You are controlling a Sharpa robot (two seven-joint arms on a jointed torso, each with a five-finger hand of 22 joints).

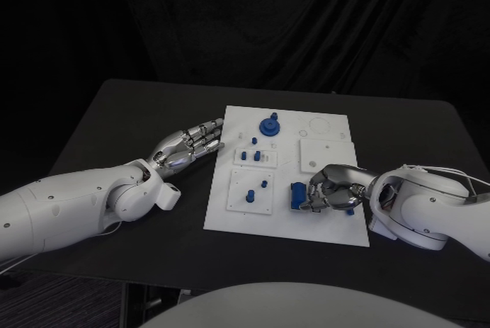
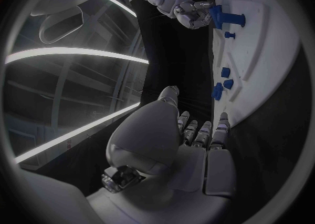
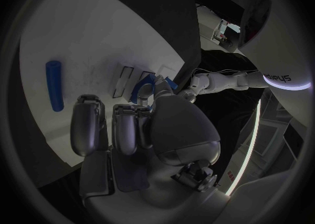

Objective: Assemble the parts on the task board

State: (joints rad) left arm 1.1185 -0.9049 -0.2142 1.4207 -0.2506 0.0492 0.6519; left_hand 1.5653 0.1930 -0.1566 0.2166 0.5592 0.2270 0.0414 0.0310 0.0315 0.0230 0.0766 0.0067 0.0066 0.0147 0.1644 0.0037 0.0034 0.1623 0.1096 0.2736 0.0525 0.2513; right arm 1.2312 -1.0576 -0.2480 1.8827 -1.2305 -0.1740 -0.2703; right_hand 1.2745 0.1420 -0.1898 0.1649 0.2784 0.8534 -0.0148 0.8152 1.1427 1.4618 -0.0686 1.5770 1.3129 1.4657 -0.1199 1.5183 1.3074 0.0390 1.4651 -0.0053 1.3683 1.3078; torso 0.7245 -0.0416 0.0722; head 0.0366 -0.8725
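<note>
Right hand (image 1: pixel 332 188) is raised over the task board (image 1: pixel 327 229), at its near right part, fingers curled around a blue part (image 1: pixel 297 195) that sticks out on the side of the hand facing the board's middle. In the right wrist view the same hand (image 3: pixel 154 124) has its fingers curled well above the white surface, with a blue piece (image 3: pixel 146 84) showing just beyond the fingertips; the grip looks closed on that piece, though the contact itself is partly hidden by the palm. A second small blue bit (image 1: pixel 349 212) peeks out at the near side of the hand, lying on the board well below it; which one, I cannot tell. In the same wrist view a blue rod (image 3: pixel 54 84) lies flat on the board, apart from the fingers.

Further across the board from the held part, a short blue peg (image 1: pixel 250 196) stands in the square inset plate near the board's left edge, with a smaller blue stub (image 1: pixel 265 183) just beyond it. Two more pegs (image 1: pixel 251 156) stand in the small plate further back, and a round blue gear-like piece (image 1: pixel 270 125) stands at the far part of the board.

Left hand (image 1: pixel 190 145) hovers off the board, just beside its left edge above the black table (image 1: pixel 122 115), fingers stretched out and slightly apart, holding nothing. The left wrist view shows those fingers (image 2: pixel 200 132) extended towards the board's rim.
</note>
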